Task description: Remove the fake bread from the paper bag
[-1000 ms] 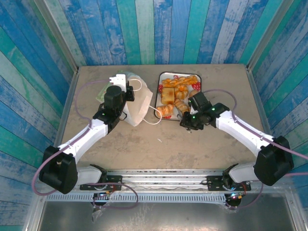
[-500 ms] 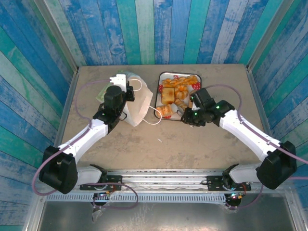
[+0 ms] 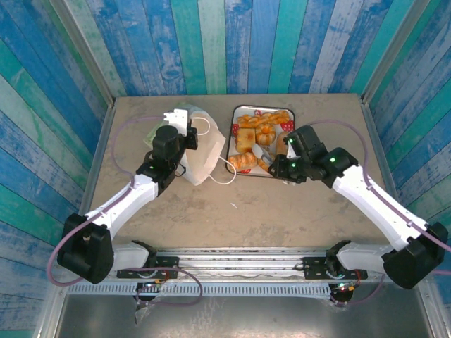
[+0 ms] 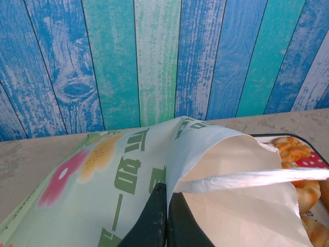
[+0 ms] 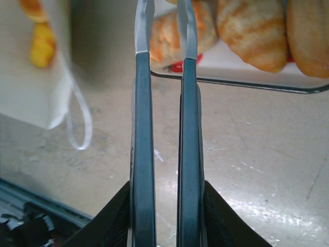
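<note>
The white paper bag [image 3: 202, 153] lies on its side left of the tray, its mouth facing the tray. My left gripper [image 4: 165, 191] is shut on the upper edge of the bag's [image 4: 128, 170] mouth and holds it lifted. Several golden pieces of fake bread [image 3: 257, 130] lie on the strawberry-printed tray [image 3: 235, 128]. A yellow-orange piece [image 5: 41, 37] lies at the bag's [image 5: 31, 87] mouth; I cannot tell if it is inside. My right gripper [image 5: 165, 15] hovers at the tray's near edge, a pair of tongs held between its fingers [image 5: 144, 103].
The bag's cord handle [image 5: 78, 126] loops onto the table beside my right gripper [image 3: 266, 156]. Bare tan tabletop [image 3: 246, 211] stretches in front of the bag and tray. Blue and green plank walls [image 3: 232, 42] enclose the table on three sides.
The right arm has risen, its gripper shifting slightly along the tray's near edge. The left arm and the bag have stayed put.
</note>
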Controlling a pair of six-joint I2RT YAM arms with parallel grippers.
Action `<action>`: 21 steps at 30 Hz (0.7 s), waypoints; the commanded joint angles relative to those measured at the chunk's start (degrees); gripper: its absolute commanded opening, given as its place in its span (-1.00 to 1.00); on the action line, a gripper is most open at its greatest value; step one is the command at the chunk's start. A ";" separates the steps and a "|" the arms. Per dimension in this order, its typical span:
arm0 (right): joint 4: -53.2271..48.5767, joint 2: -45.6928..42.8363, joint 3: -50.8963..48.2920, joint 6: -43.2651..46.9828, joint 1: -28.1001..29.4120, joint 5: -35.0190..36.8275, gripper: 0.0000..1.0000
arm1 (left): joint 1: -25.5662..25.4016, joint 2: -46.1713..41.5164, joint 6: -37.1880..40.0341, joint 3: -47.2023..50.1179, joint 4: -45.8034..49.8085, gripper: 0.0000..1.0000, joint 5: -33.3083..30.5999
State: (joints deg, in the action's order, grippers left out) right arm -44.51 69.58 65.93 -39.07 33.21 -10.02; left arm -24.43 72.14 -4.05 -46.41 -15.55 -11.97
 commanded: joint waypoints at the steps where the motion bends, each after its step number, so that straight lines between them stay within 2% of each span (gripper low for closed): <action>1: 2.11 -3.80 2.38 0.94 0.60 -3.46 -0.36 | 0.15 -1.39 3.66 0.63 -1.82 -0.99 0.96; 3: 3.11 -5.07 2.59 0.31 0.71 -4.23 -0.35 | 0.17 -1.24 4.71 0.53 -1.51 -0.99 1.34; 10: 8.90 -3.85 3.19 -1.62 7.60 -7.38 -0.34 | 0.24 -0.54 6.15 -0.38 -1.03 -1.00 2.59; 14: 12.01 1.63 4.41 -2.16 11.32 -9.07 -0.34 | 0.17 -0.52 6.42 -0.91 -0.86 -1.00 2.90; 21: 17.44 14.21 9.49 -2.42 13.12 -11.39 -0.33 | 0.17 -0.51 7.50 0.16 -2.81 -1.00 5.86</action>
State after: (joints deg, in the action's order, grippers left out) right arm -31.53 80.99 71.75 -41.19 46.02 -19.94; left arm -24.43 72.14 1.98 -46.41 -15.55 -8.05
